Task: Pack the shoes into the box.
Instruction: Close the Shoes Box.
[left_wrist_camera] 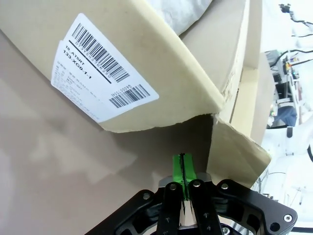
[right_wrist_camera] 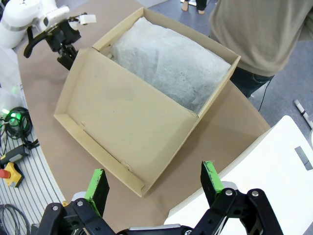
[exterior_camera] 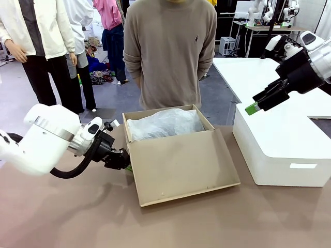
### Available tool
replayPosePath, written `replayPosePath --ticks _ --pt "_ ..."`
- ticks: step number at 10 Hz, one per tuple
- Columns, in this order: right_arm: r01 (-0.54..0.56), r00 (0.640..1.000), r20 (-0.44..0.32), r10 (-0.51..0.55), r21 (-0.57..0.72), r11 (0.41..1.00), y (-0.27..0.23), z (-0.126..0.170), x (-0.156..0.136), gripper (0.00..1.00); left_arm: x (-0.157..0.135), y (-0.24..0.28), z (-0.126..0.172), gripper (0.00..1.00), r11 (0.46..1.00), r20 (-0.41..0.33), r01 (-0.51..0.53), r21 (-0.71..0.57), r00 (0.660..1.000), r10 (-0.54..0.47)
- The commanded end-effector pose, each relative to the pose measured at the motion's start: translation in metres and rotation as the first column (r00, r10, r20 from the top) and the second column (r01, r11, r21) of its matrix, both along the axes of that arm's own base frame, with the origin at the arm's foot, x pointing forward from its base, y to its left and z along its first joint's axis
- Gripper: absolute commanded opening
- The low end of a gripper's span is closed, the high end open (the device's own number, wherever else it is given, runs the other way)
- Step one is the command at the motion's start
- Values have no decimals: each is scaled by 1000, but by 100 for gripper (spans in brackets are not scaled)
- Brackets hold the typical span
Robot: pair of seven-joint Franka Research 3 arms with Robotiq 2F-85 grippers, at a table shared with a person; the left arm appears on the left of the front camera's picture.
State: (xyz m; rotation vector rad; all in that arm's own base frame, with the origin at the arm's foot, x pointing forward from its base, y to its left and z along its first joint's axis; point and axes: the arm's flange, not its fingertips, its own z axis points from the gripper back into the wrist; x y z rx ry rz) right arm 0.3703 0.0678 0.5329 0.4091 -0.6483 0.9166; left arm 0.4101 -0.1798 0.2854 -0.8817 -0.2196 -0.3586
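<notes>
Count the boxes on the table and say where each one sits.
2. The brown cardboard box lies mid-table with its lid open toward the robot; the white box stands to its right. No shoes show; tissue paper may hide them.

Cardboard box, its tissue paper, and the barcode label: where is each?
Cardboard box [exterior_camera: 181,168], front view, on its open lid.
Tissue paper [right_wrist_camera: 171,63], right wrist view, its middle.
Barcode label [left_wrist_camera: 98,73], left wrist view, its centre.

Brown tabletop [exterior_camera: 62,217]; grey floor [exterior_camera: 15,103] beyond; white tables [exterior_camera: 248,72] at right; even indoor light.
</notes>
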Motion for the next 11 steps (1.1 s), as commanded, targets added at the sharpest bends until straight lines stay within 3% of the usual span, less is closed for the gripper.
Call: replayPosePath --ticks 1,11 --pt "-15 1000 11 14 27 1000 0 0 4 100 -1 0 -8 0 998 -4 11 -69 1000 -11" --pt "-15 1000 11 14 27 1000 0 0 4 100 -1 4 -12 0 968 -76 48 -245 995 -68"
